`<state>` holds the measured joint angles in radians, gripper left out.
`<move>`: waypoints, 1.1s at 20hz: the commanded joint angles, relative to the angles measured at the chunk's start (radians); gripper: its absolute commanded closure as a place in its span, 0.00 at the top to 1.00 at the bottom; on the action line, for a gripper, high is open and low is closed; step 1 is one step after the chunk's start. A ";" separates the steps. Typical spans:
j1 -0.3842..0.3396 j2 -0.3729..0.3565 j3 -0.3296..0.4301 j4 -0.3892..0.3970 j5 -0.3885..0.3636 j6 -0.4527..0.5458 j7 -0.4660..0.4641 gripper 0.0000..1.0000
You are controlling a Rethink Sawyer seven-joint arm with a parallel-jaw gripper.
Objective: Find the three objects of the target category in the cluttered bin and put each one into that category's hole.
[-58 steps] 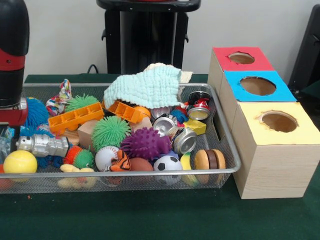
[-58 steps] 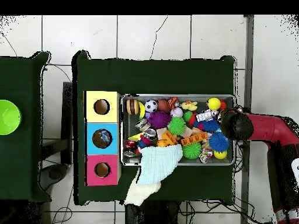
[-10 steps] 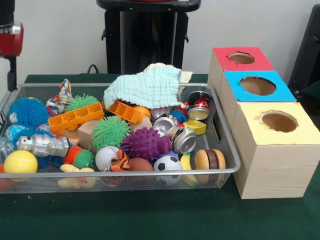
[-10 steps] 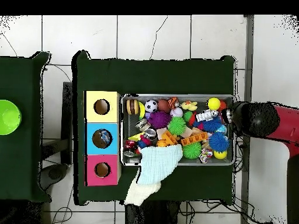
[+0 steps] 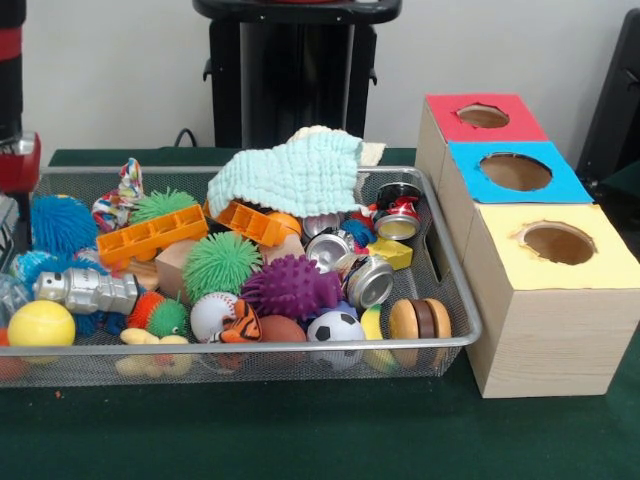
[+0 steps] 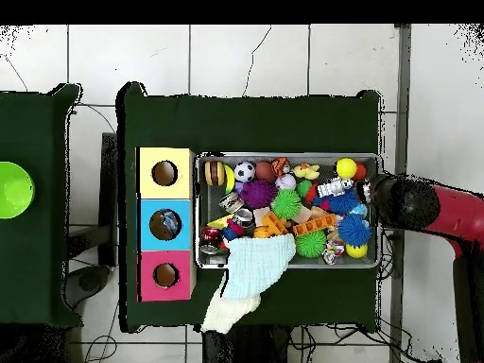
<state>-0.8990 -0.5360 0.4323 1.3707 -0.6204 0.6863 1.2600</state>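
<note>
A clear bottle shows among the clutter; the gripper (image 6: 392, 201) hangs over the bin (image 5: 455, 300) end farthest from the hole (image 5: 515, 171), grip state unclear.

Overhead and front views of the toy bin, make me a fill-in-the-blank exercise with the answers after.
1. The cloth draped over the bin's far rim is pale ____.
2. The box hole between the red and yellow ones has a ____ surround.
3. The spiky ball beside the crushed cans is ____.
4. The ball at the near rim with black and white patches is a ____ ball.

Answers: green; blue; purple; soccer
</note>
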 commanded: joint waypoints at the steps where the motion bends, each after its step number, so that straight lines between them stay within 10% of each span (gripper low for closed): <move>1: 0.002 0.118 0.021 -0.013 -0.024 0.013 -0.078 1.00; 11: 0.040 0.240 0.010 -0.170 -0.104 -0.046 -0.096 1.00; 22: 0.079 0.167 -0.038 -0.225 -0.156 0.022 -0.132 1.00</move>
<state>-0.8297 -0.3869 0.4278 1.2032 -0.6953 0.6859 1.2600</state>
